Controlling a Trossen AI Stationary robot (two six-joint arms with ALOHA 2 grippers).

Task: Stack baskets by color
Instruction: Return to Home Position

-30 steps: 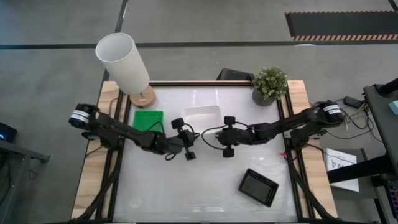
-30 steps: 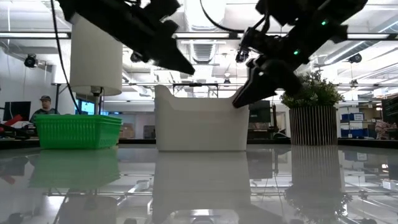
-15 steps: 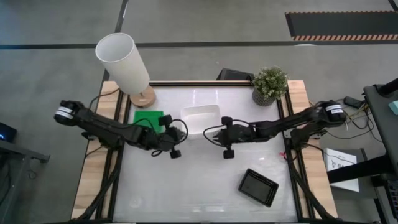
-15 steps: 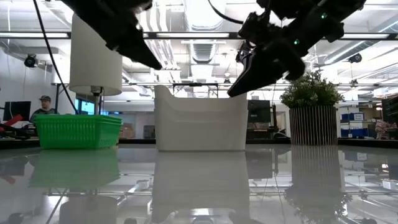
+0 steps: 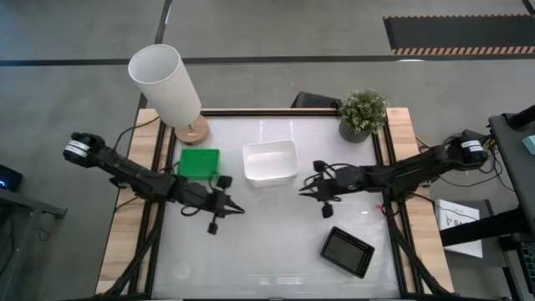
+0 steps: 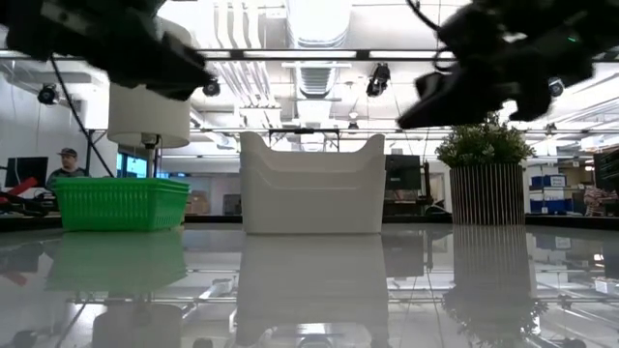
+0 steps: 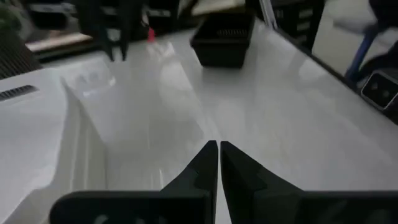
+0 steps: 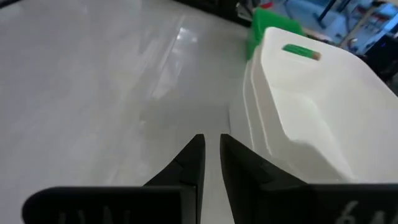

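Baskets sat in 3 groups on the surface [image 5: 267, 251]: green baskets [image 5: 200, 161] twd the far-left corner, white baskets [image 5: 270, 161] nested just beside them at mid far edge, black baskets [image 5: 348, 250] nr the near-right corner. Left pincer [image 5: 238, 208] hung over the left-centre, clear of the green baskets, fingers clenched tip to tip, empty. Right pincer [image 5: 305, 191] hovered betw. white & black baskets, touching neither, fingers all but clenched w/ a slim gap, holding nothing.
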